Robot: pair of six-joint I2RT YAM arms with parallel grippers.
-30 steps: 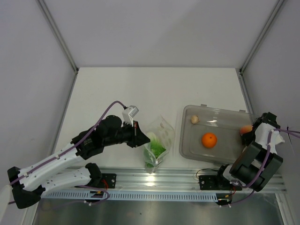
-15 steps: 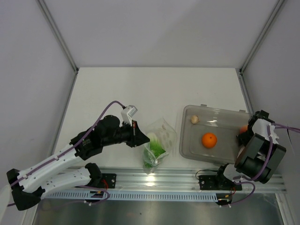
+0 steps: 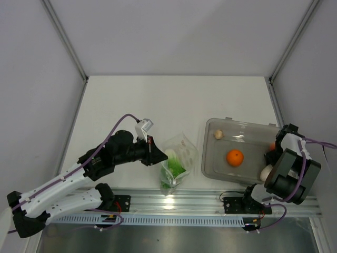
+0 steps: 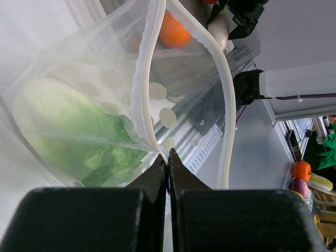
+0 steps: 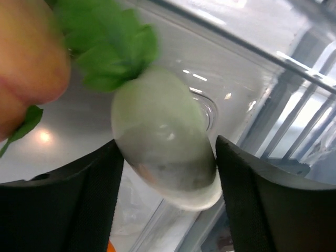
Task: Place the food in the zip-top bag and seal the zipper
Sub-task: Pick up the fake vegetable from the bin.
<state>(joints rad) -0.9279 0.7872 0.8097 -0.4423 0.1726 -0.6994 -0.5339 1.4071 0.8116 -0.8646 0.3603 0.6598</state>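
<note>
The zip-top bag [image 3: 178,157] lies between the arms with the lettuce head [image 3: 174,169] inside it. My left gripper [image 3: 157,153] is shut on the bag's mouth edge. In the left wrist view the jaws [image 4: 168,157] pinch the white zipper strip [image 4: 148,100], the mouth gapes open, and the lettuce [image 4: 68,136] shows through the plastic. My right gripper [image 3: 270,163] is at the right end of the clear tray [image 3: 247,127]. It is closing on a pale egg-like piece [image 5: 163,136] with green leaves, also seen from above [image 3: 266,172]. The reddish-orange fruit [image 5: 26,68] is beside it.
The round orange [image 3: 235,157] lies in the middle of the tray and a small pale piece [image 3: 218,134] in its far left corner. A metal rail [image 3: 174,203] runs along the near table edge. White walls close in the left, right and back.
My right wrist has turned and shifted at the tray's right end, and the pale piece now shows under it. My left gripper keeps hold of the bag's edge, almost still.
</note>
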